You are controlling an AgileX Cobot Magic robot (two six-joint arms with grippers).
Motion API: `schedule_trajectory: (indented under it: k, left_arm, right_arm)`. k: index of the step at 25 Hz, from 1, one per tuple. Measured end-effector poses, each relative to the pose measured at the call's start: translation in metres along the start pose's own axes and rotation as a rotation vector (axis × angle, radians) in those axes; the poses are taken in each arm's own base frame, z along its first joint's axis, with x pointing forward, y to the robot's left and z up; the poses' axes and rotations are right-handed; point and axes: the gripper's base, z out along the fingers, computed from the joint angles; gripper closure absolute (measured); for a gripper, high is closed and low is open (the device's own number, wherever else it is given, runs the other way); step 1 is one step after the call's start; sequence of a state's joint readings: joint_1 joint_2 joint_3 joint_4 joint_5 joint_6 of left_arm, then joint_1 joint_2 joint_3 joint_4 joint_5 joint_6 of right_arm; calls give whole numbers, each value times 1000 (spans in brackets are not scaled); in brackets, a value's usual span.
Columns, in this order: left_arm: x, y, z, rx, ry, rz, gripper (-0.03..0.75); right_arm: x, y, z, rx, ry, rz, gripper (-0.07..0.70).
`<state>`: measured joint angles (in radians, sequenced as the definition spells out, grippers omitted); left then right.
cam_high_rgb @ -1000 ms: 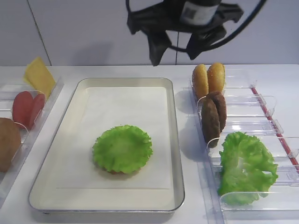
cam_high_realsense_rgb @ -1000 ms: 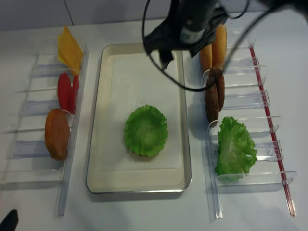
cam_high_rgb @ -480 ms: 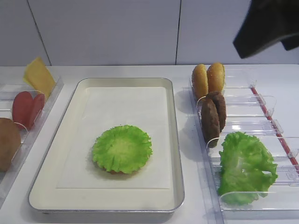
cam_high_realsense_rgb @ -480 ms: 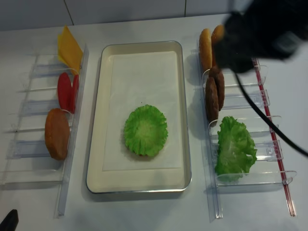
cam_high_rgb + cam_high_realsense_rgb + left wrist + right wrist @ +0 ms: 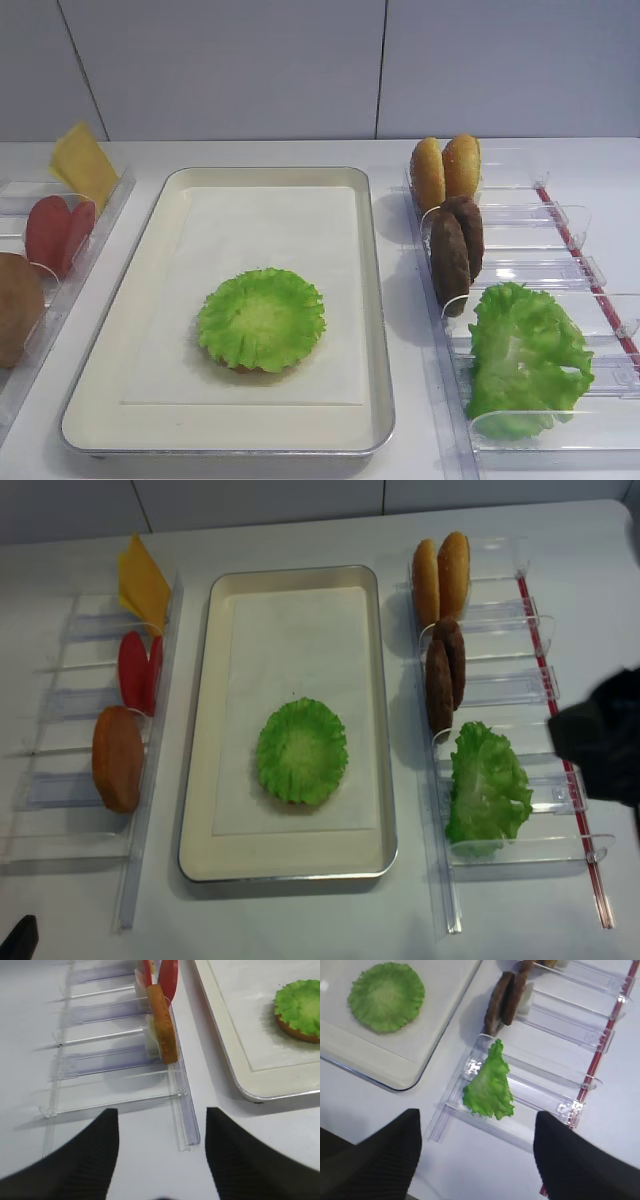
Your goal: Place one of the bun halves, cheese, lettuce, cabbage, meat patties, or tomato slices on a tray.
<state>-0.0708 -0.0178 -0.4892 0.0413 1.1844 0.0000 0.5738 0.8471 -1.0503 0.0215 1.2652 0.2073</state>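
Note:
The cream tray (image 5: 370,300) holds a frilly green lettuce (image 5: 262,318) leaf that lies on a bun half whose brown edge shows (image 5: 300,1035). In the right bins stand two bun halves (image 5: 446,170), two meat patties (image 5: 458,250) and the bunched cabbage (image 5: 525,360). The left bins hold cheese (image 5: 84,165), tomato slices (image 5: 60,232) and another bun half (image 5: 18,305). My right gripper (image 5: 477,1115) hangs open and empty above the table, just in front of the cabbage (image 5: 490,1085). The left gripper (image 5: 161,1110) is open and empty near the left bins' front end.
Clear plastic divided bins flank the tray, one rack on the left (image 5: 60,780) and one on the right (image 5: 520,690) with a red strip along its outer side. The right arm shows as a dark blur (image 5: 605,735) over the right rack's outer edge.
The right arm has swung from above the tray's far end to the right and towards the front, leaving the front exterior view. Nothing on the table has moved.

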Motion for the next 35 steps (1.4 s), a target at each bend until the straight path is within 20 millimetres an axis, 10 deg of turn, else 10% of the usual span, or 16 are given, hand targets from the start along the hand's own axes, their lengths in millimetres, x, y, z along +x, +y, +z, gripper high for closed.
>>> schedule_trajectory:
  k: [13,23,35]
  left_arm:
    - [0,0,0,0,0,0,355]
    - [0,0,0,0,0,0,355]
    - [0,0,0,0,0,0,355]
  right_arm:
    - [83,-27,-45,200,-295,201,160]
    - [153,-18,-8,299,-420,211,160]
    - [158,-28,23,321,-437,176,160]
